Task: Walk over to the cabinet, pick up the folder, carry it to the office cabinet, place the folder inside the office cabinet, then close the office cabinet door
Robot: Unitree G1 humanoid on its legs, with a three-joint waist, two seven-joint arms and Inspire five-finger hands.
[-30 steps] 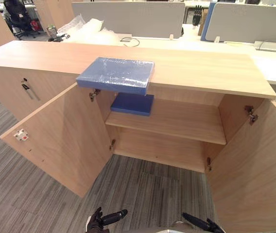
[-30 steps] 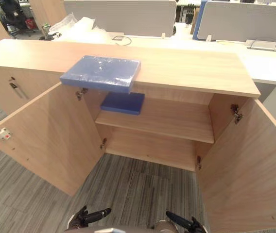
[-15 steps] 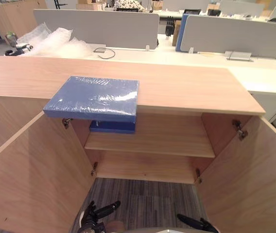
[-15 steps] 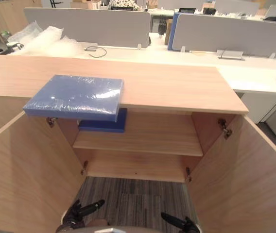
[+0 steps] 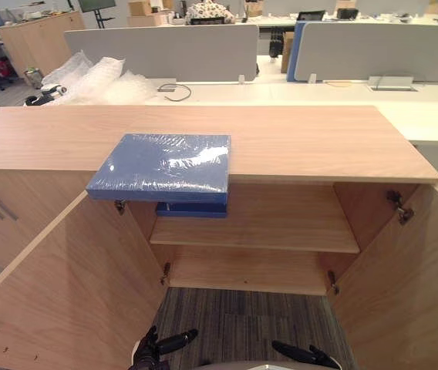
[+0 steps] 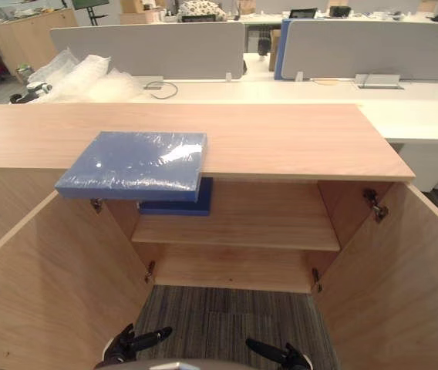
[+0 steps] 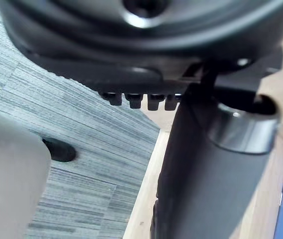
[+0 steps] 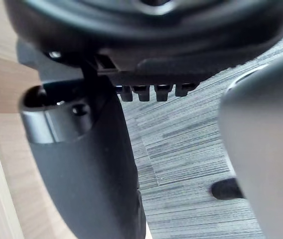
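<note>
Grey striped carpet (image 5: 234, 324) runs up to a long wooden cabinet (image 5: 311, 142) whose two doors stand wide open, the left door (image 5: 65, 285) and the right door (image 5: 412, 285) swung out toward the robot. On the cabinet's top lies the folder (image 5: 163, 162), blue and wrapped in shiny film. It lies flat, its near edge hanging out over the front edge above the left door's hinge. Just beneath it, on the shelf (image 5: 281, 223) inside, a second folder (image 5: 192, 209), also blue, lies flat at the shelf's left end. Behind the cabinet stands a white desk (image 5: 342, 92) with grey dividers (image 5: 161, 50) and a heap of bubble wrap (image 5: 96, 77). Both hands hang low over the carpet, well apart from the folder. The left hand (image 5: 156, 351) and the right hand (image 5: 304, 356) each have their fingers stretched out loosely and grasp nothing. Against the pictures of a second and half a second ago the whole view has shifted, so the camera has moved: the cabinet is now seen more square-on, and less of the left door shows than a second ago. The folder keeps its place on the top and the second folder its place on the shelf. The doors are as wide open as before, and the hands are as low and empty.
</note>
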